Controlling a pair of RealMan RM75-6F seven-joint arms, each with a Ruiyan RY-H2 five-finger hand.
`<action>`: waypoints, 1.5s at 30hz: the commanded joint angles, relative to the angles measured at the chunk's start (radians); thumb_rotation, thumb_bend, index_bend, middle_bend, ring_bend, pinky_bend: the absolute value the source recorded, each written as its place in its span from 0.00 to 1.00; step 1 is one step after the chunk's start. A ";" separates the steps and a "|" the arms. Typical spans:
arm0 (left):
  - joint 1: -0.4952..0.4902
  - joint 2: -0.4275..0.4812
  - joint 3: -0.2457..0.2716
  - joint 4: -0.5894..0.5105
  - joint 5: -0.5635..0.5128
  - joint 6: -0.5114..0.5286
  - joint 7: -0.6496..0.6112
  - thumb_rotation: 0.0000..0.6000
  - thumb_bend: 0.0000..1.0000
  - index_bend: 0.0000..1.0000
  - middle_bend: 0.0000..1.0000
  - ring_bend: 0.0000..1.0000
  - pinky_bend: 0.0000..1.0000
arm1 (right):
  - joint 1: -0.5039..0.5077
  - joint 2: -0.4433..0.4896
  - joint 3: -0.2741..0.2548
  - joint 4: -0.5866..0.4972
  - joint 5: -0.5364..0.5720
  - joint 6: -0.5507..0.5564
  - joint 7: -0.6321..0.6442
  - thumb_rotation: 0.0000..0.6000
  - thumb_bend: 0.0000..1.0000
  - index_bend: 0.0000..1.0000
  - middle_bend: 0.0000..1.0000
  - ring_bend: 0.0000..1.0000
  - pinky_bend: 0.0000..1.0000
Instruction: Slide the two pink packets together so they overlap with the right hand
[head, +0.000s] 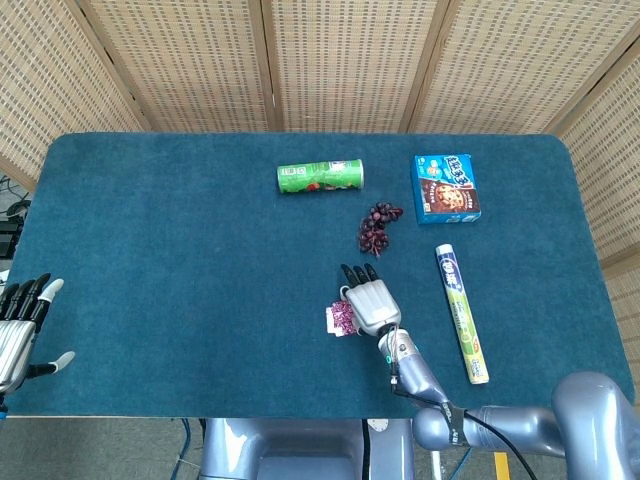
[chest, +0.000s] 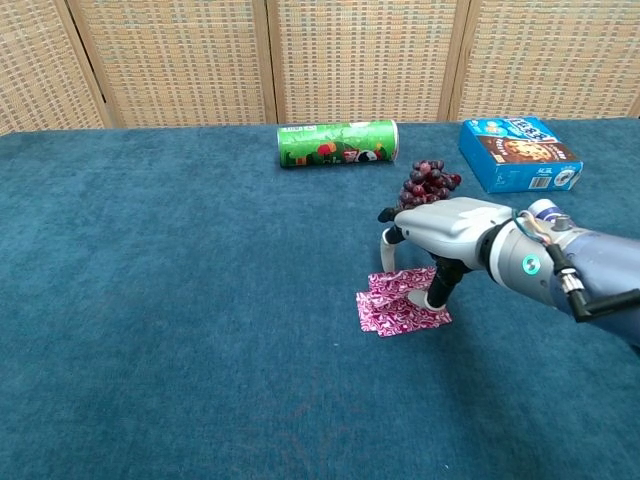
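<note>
Two pink patterned packets lie overlapping on the blue cloth: the lower packet (chest: 395, 315) in front and the upper packet (chest: 400, 281) partly on top of it. In the head view only a pink and white edge of the packets (head: 340, 318) shows beside my right hand (head: 369, 300). My right hand (chest: 445, 226) arches over them, fingertips (chest: 436, 298) pressing down on the upper packet. My left hand (head: 20, 325) rests at the table's near left edge with its fingers spread and nothing in it.
A green snack can (head: 320, 176) lies on its side at the back. A bunch of dark grapes (chest: 425, 183) sits just behind my right hand. A blue cookie box (head: 446, 187) and a long wrapped roll (head: 461, 312) lie to the right.
</note>
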 joint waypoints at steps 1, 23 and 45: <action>0.000 0.000 0.000 0.000 0.000 0.000 0.001 1.00 0.00 0.00 0.00 0.00 0.00 | -0.006 0.004 -0.007 -0.009 -0.001 0.010 -0.006 1.00 0.44 0.61 0.00 0.00 0.00; -0.001 0.001 0.000 -0.001 0.000 -0.001 0.000 1.00 0.00 0.00 0.00 0.00 0.00 | -0.025 -0.004 -0.012 -0.010 0.002 0.012 0.008 1.00 0.36 0.44 0.00 0.00 0.00; 0.000 0.002 0.001 -0.002 0.000 -0.001 -0.002 1.00 0.00 0.00 0.00 0.00 0.00 | -0.020 -0.021 0.006 0.009 0.020 0.017 0.001 1.00 0.25 0.41 0.00 0.00 0.00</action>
